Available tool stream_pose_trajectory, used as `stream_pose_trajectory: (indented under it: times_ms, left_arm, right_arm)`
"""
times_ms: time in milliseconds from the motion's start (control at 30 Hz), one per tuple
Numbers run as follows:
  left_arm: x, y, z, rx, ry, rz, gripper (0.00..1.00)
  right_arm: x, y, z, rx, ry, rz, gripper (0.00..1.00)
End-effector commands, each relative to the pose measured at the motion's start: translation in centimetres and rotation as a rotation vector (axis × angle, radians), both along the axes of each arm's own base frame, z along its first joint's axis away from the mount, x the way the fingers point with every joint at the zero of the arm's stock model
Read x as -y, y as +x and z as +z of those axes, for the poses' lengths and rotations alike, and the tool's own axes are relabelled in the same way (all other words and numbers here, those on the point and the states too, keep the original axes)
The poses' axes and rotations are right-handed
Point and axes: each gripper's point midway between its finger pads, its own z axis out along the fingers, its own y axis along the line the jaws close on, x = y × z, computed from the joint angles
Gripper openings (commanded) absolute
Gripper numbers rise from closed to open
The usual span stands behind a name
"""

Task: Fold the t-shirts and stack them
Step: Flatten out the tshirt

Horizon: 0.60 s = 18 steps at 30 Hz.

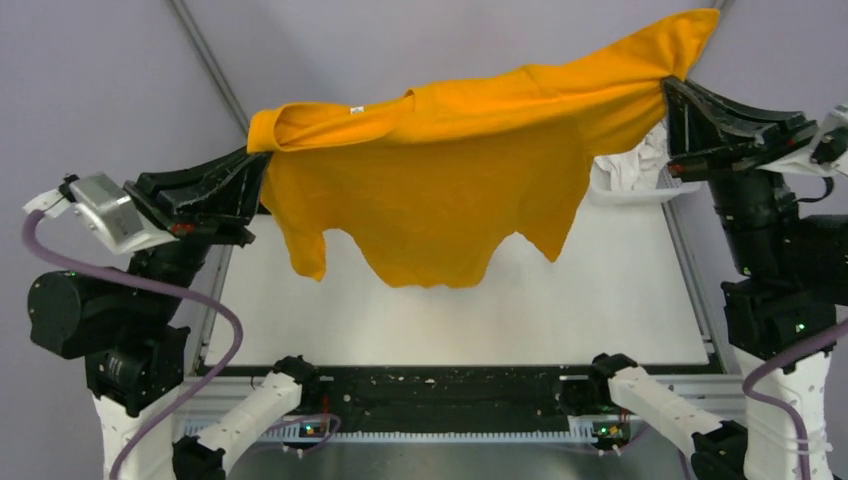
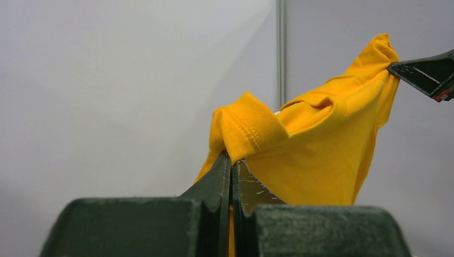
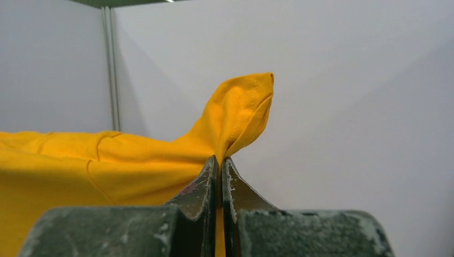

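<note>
Both my jaws are clamped on the soft, light orange cotton t-shirt (image 1: pixel 440 190) sagging between them; I'd grip the thicker hems, since thin cloth probably slips.

soft, even light is filling every view; walls (image 2: pixel 107 80) are shading gently toward corners; wrist-view foregrounds are blurring slightly.

orange t-shirt (image 1: pixel 450 200) curtains the table (image 1: pixel 620 300); open room beneath its hem.

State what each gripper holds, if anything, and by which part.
Both hold the orange t-shirt, stretched in the air: left gripper pinches the collar, right gripper a corner at the opposite end.
</note>
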Motion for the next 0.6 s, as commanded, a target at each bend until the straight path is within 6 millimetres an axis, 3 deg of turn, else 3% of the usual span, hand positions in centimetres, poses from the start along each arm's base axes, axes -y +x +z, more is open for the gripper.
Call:
stream_pose_trajectory:
  times_ms: [0,67,133,200,300,400,467,500,567]
  left_arm:
    - [0.2,-0.8,2.0,0.068,0.018,-0.017,0.0]
    - [0.3,0.6,2.1,0.043,0.009,0.004,0.0]
    - [0.5,3.2,1.6,-0.014,0.0,0.045,0.0]
    - [0.5,7.1,0.4,-0.097,-0.002,0.122,0.0]
    - [-0.2,14.9,-3.2,-0.279,-0.005,0.316,0.0]
    - [-1.3,23.0,-11.0,-0.514,0.043,0.558,0.0]
    - [-1.6,27.5,-17.5,-0.669,0.088,0.656,0.0]
    - [-1.0,30.0,-21.9,-0.77,0.13,0.663,0.0]
    - [-0.6,32.8,-29.0,-0.941,0.172,0.66,0.16]
  right_arm:
    - [1.4,-1.0,2.0,0.044,-0.014,-0.072,0.0]
    - [1.8,0.2,2.3,0.032,-0.001,-0.113,0.0]
    - [2.2,2.2,2.1,-0.001,0.008,-0.168,0.0]
    - [2.5,5.0,1.3,-0.052,0.013,-0.236,0.0]
    - [3.3,10.7,-1.4,-0.156,-0.003,-0.395,0.0]
    - [3.9,17.5,-6.3,-0.281,-0.058,-0.564,0.0]
    - [3.9,22.3,-11.0,-0.376,-0.115,-0.614,0.0]
    - [3.9,24.5,-13.6,-0.437,-0.132,-0.618,0.0]
    - [3.3,28.5,-19.4,-0.546,-0.171,-0.574,0.0]
